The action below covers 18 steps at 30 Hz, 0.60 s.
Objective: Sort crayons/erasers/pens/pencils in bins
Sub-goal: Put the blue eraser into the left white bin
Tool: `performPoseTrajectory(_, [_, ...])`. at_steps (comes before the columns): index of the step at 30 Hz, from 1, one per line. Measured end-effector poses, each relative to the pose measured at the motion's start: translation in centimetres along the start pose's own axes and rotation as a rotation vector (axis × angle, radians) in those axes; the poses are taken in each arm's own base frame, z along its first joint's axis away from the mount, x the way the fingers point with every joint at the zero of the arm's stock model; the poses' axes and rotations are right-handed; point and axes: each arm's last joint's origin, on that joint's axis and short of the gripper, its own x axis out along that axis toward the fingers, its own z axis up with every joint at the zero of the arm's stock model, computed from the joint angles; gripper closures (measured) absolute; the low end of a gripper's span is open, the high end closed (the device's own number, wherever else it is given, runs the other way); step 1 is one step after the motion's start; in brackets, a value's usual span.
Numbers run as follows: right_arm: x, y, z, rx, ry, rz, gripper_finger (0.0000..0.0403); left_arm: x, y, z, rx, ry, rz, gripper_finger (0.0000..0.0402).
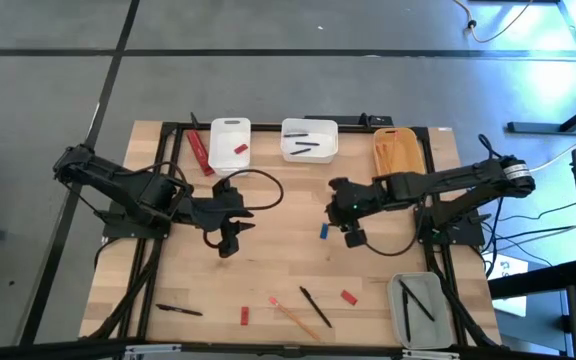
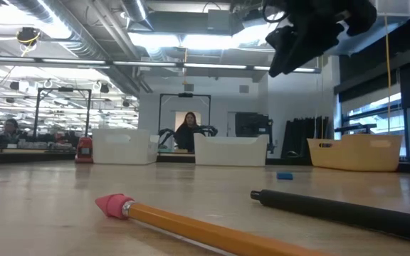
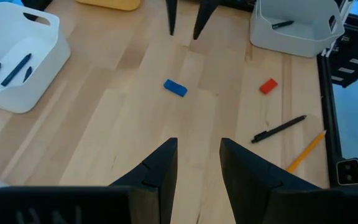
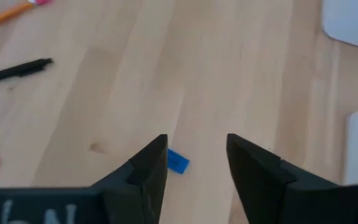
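My right gripper (image 1: 353, 238) (image 4: 197, 155) hangs open above the table's middle, slanting down. A small blue eraser (image 1: 324, 231) (image 4: 178, 160) lies flat on the wood just beside its fingertips, untouched. My left gripper (image 1: 228, 245) (image 3: 199, 155) is open over bare wood left of centre, with the blue eraser (image 3: 175, 88) farther ahead of it. Near the front edge lie two black pens (image 1: 315, 305) (image 1: 178, 310), an orange pencil (image 1: 293, 315) and two red erasers (image 1: 349, 297) (image 1: 243, 317). The low view shows the pencil (image 2: 191, 224) and a pen (image 2: 340, 210) up close.
Along the far edge stand a narrow white bin (image 1: 230, 128) with a red piece inside, a wider white bin (image 1: 309, 128) with pens and a yellow-orange bin (image 1: 399, 133) with pencils. A translucent grey bin (image 1: 438, 322) holding pens sits at the near right. A red object (image 1: 200, 152) lies left of the narrow bin.
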Motion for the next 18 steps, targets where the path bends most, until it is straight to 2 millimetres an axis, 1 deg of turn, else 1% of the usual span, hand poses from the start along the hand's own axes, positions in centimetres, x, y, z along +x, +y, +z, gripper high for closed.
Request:
performPoseTrajectory(4, [0.0,-0.3,0.0,-0.003,0.018,-0.093,0.0205,0.0,0.0,0.0,0.0,0.0,0.0,0.0289])
performPoseTrajectory(6, [0.0,-0.3,-0.1,-0.042,0.022,-0.091,0.0194,0.0,0.0,0.0,-0.001,0.0,0.001,0.0289])
performPoseTrajectory(8, [0.0,-0.2,0.0,-0.086,0.014,-0.05,0.0187,0.0,0.0,0.0,-0.006,0.003,0.002,0.0289])
performPoseTrajectory(12, [0.0,0.1,0.0,-0.138,-0.012,0.044,0.0188,0.0,0.1,-0.5,-0.042,0.038,0.016,0.0289])
performPoseTrajectory(16, [0.0,0.2,-0.1,-0.219,-0.011,0.064,0.0198,0.3,-0.1,-1.4,-0.058,0.071,0.021,0.0289])
performPoseTrajectory(18, [0.4,0.1,-0.1,-0.259,0.001,0.069,0.0203,0.4,-0.3,-1.8,-0.061,0.079,0.02,0.0289])
